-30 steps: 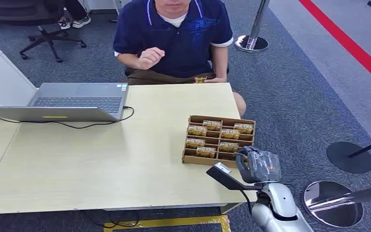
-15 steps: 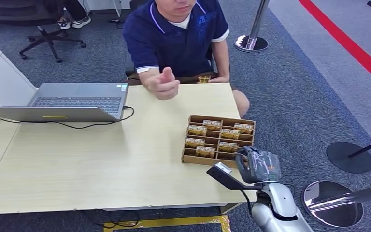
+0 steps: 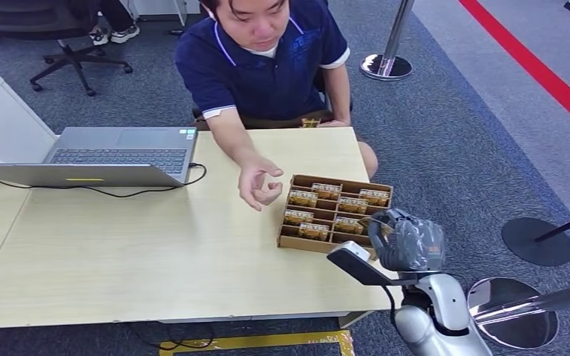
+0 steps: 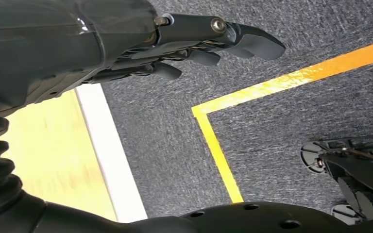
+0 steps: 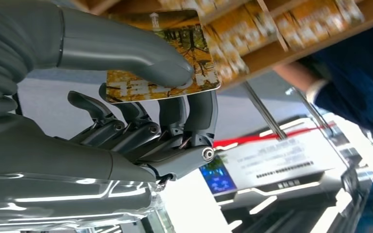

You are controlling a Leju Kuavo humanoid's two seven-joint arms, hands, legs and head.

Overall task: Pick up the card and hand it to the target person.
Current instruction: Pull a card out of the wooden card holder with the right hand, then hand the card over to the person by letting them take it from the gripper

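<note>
My right hand (image 3: 407,241) hovers at the near right corner of the card box (image 3: 335,213), just above the table edge. In the right wrist view this hand (image 5: 141,97) pinches a yellow card (image 5: 201,53) between thumb and fingers. The box holds rows of more yellow cards (image 3: 326,210). A person in a blue polo shirt (image 3: 263,63) sits across the table and reaches a hand (image 3: 258,182), fingers curled and spread, over the table just left of the box. My left hand (image 4: 194,41) hangs over grey carpet with its fingers loosely extended and nothing in them.
A grey laptop (image 3: 111,154) with a black cable lies at the table's far left. Stanchion bases (image 3: 510,311) stand on the carpet to my right, another stanchion base (image 3: 386,67) behind the person. An office chair (image 3: 59,37) is at the far left. Yellow floor tape (image 4: 223,160) runs below my left hand.
The person leaned forward and stretched a hand from chest height down over the table toward the box. My right hand shifted slightly right and away from me beside the box.
</note>
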